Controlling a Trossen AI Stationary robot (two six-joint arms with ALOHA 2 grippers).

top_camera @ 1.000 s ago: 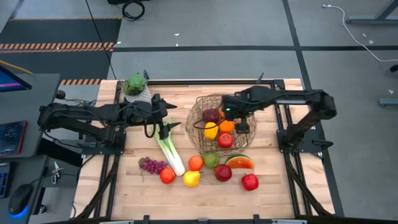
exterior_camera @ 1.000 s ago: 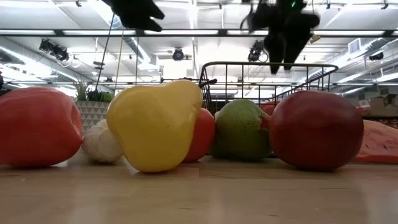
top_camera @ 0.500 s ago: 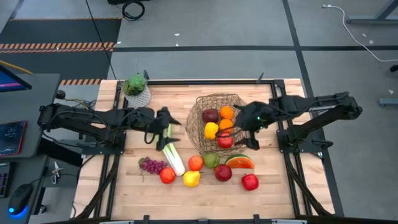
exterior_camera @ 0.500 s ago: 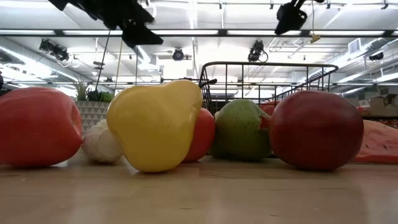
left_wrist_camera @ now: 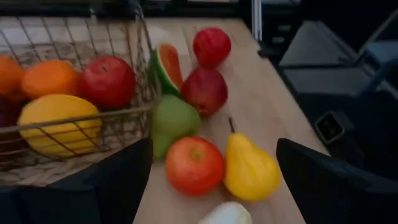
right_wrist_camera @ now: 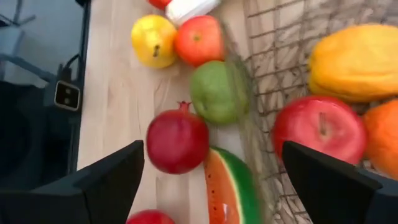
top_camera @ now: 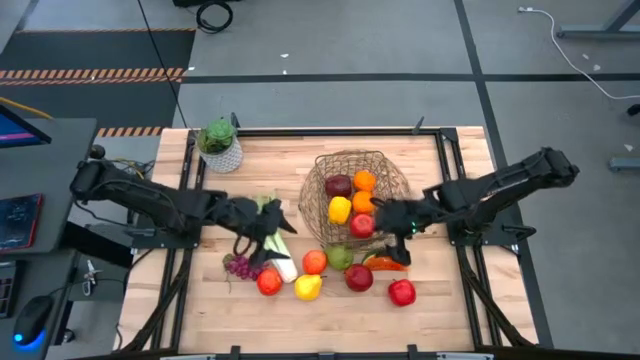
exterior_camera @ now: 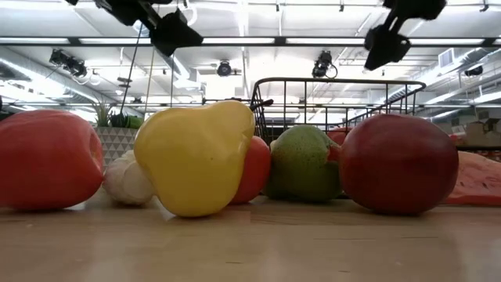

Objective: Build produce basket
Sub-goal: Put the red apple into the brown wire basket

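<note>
left gripper (top_camera: 262,232): fingers spread wide, nothing between them, hanging over the leek (top_camera: 274,246) at the left of the fruit row. its wrist view looks past both dark fingers (left_wrist_camera: 112,186) to a tomato (left_wrist_camera: 194,165), a yellow pear (left_wrist_camera: 249,168) and a green pear (left_wrist_camera: 173,121) lying close together on the counter (top_camera: 200,300).

right gripper (top_camera: 398,228): fingers also wide apart and empty, held above the watermelon slice (top_camera: 385,262), just off the basket's near right rim. its wrist view shows the slice (right_wrist_camera: 227,184), a pomegranate (right_wrist_camera: 177,140) just beside it and the green pear (right_wrist_camera: 216,91) against the wire wall.

basket (top_camera: 385,172): round wire bowl, standing on the counter's far middle, between the two arms. inside it – a dark red apple (top_camera: 339,186), an orange (top_camera: 364,181), a second orange (top_camera: 362,201), a yellow pepper (top_camera: 339,209) and a red apple (top_camera: 361,225), all packed touching.

loose produce: a row in front of the basket – grapes (top_camera: 244,266), a red apple (top_camera: 269,282), the yellow pear (top_camera: 308,287), the tomato (top_camera: 315,262), the green pear (top_camera: 340,257), the pomegranate (top_camera: 359,277), another red apple (top_camera: 402,292). the leek lies slantwise at the row's left end, its white end near the grapes.

potted plant (top_camera: 220,143): at the counter's far left corner, well apart from the produce.
</note>
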